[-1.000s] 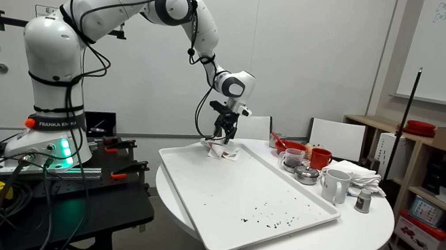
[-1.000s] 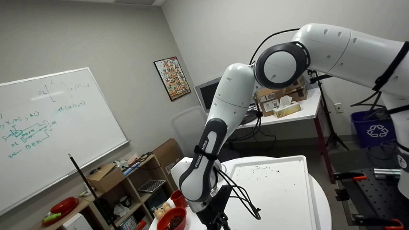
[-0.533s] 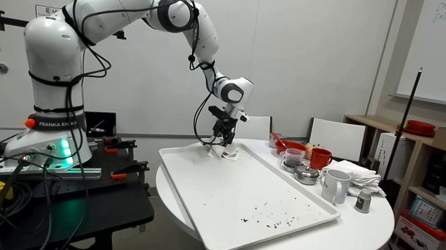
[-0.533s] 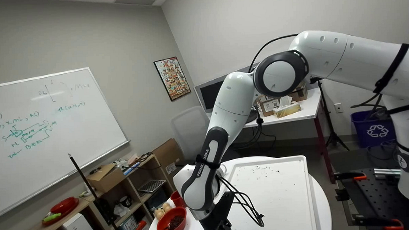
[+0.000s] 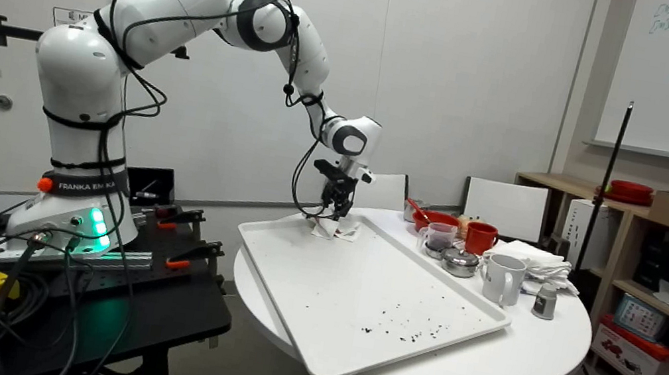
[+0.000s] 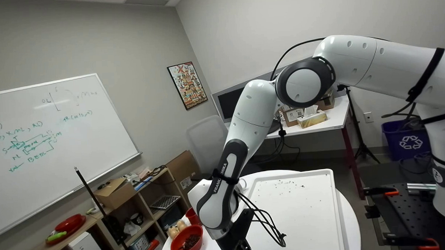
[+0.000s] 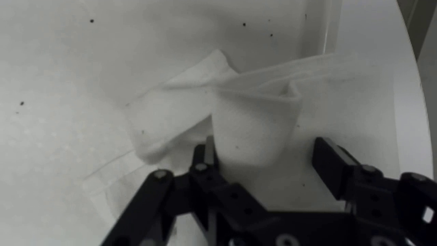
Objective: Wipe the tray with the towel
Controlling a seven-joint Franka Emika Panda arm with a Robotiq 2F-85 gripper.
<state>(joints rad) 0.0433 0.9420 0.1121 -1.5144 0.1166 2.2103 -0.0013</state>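
My fingers (image 7: 329,167) stand wide apart astride a fold of ungripped towel (image 7: 254,131), lower centre in the wrist view, the pickup, I judge, needing a squeeze next.

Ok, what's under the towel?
In the wrist view, the tray and its rim run in beneath the towel. Dark specks show on the tray nearby; any under the towel are covered and cannot be seen.
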